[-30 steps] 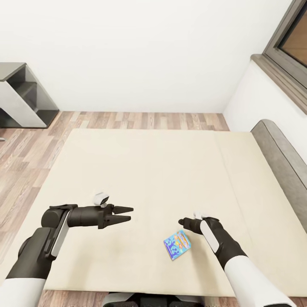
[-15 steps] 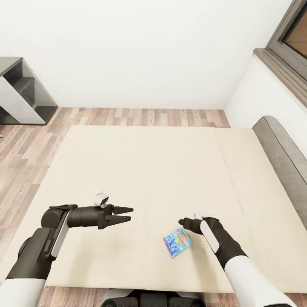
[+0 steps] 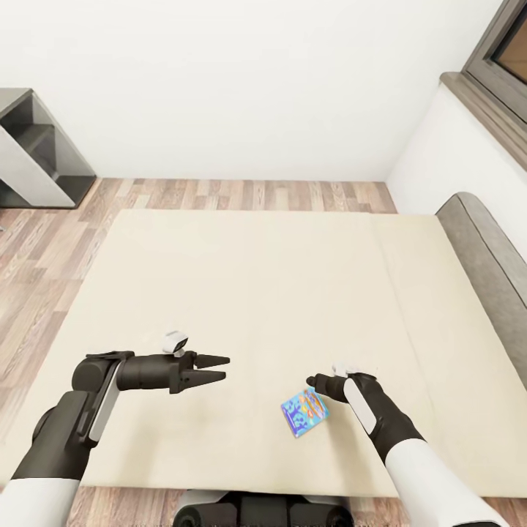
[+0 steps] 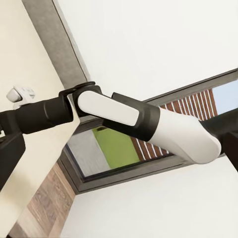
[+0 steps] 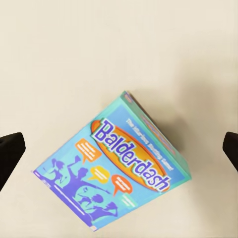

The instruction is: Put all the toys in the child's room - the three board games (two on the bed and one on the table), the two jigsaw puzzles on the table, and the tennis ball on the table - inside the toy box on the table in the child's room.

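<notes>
A small blue board game point(image 3: 304, 413) lettered Balderdash point(image 5: 124, 171) lies on the beige mattress of the bed point(image 3: 278, 293), near its front edge. My right gripper point(image 3: 316, 382) hovers just beside and above the box. Its fingers stand wide apart at the two sides of the right wrist view, so the right gripper point(image 5: 119, 148) is open and holds nothing. My left gripper point(image 3: 222, 367) hangs over the mattress further left, open and empty. The toy box, the table, the jigsaw puzzles and the tennis ball are out of view.
The grey headboard point(image 3: 487, 256) runs along the bed's right side under a grey-framed window point(image 3: 505, 58). A grey shelf unit point(image 3: 36, 154) stands on the wood floor point(image 3: 44, 249) at the far left. A white wall closes off the space behind the bed.
The whole picture has shifted: the bed and the blue box sit slightly higher in the view, so the camera has moved. Both arms keep the same pose.
</notes>
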